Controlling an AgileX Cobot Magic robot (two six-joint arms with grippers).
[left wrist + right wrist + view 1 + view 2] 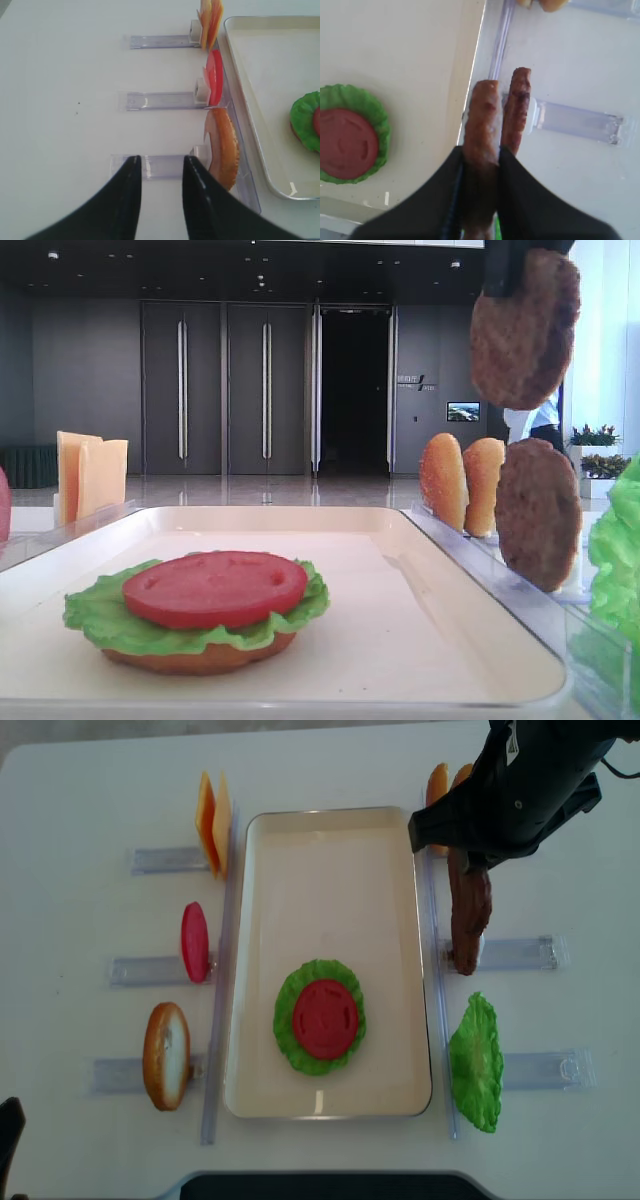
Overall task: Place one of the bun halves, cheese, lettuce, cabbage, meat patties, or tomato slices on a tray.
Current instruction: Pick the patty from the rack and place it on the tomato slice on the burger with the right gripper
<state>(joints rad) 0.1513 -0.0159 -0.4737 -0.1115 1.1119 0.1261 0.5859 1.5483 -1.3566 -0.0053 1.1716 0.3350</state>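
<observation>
My right gripper [481,152] is shut on a dark-brown meat patty [481,120], gripped by its edge and hanging above the right-hand rack [525,330]. A second patty [538,512] stands upright in the rack just beneath it, beside the cream tray [330,850]. On the tray lies a stack: a bun half [200,655] at the bottom, lettuce [290,1025] on it and a tomato slice [325,1017] on top. My left gripper [161,159] is open and holds nothing, over the table left of the tray near a standing bun half [224,150].
Clear racks line both long sides of the tray. On the left stand cheese slices [212,820], a tomato slice [194,942] and a bun half [166,1055]. On the right are two bun halves [462,480] and a lettuce leaf [476,1063].
</observation>
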